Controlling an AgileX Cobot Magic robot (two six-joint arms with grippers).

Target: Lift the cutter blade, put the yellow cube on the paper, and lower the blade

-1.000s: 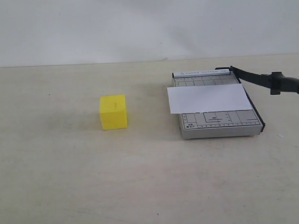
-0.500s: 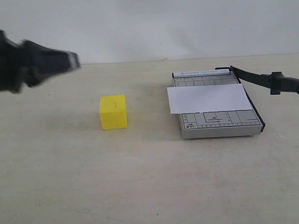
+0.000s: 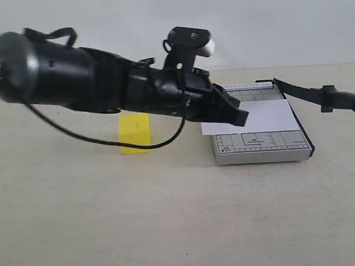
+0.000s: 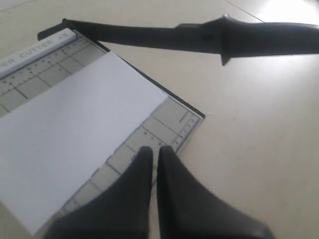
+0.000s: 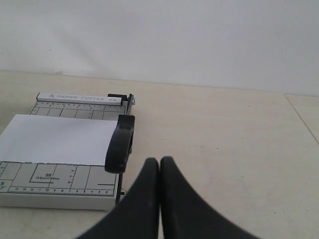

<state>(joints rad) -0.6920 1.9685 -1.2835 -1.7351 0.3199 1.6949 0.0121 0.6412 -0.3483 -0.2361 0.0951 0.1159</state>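
Black blade [image 3: 316, 94] raised, handle pointing right past paper [image 3: 264, 115], cube [image 3: 135, 130] left of it, left gripper [image 3: 241, 115] above it closed, right gripper [image 5: 159, 162] closed.

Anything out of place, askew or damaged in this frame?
Only the plain white paper sheet: in the exterior view it sticks out past the left edge of the grey gridded cutter base. Nothing looks spilled or damaged.
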